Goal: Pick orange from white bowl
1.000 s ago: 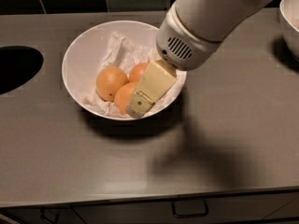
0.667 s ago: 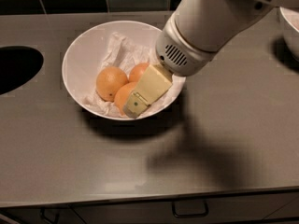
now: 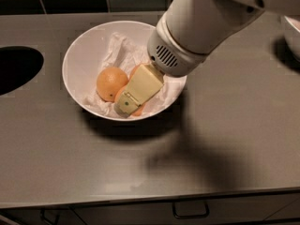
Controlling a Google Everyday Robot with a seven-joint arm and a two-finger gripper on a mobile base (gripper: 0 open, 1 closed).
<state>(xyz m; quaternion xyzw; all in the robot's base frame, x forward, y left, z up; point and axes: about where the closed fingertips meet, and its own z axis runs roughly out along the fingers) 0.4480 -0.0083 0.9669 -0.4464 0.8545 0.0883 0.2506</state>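
The white bowl (image 3: 75, 46), lined with crumpled white paper (image 3: 117, 48), stands on the grey counter left of centre. One orange (image 3: 111, 83) lies in full view at the bowl's left-centre. A second orange (image 3: 138, 110) shows only as a sliver under the gripper, and a third (image 3: 135, 70) peeks out behind it. My gripper (image 3: 127, 106), cream-yellow, reaches down into the bowl from the upper right and lies over the near orange, just right of the exposed one. The thick white arm (image 3: 197, 27) hides the bowl's right rim.
A dark round hole (image 3: 16, 69) is cut into the counter at the left. Another white bowl (image 3: 293, 36), without paper, is partly seen at the right edge. A dark tiled wall runs along the back. The counter's front edge and a drawer handle (image 3: 190, 212) are below.
The gripper has shifted a little to the left, further into the bowl over the near orange. The oranges and the bowl have not moved.
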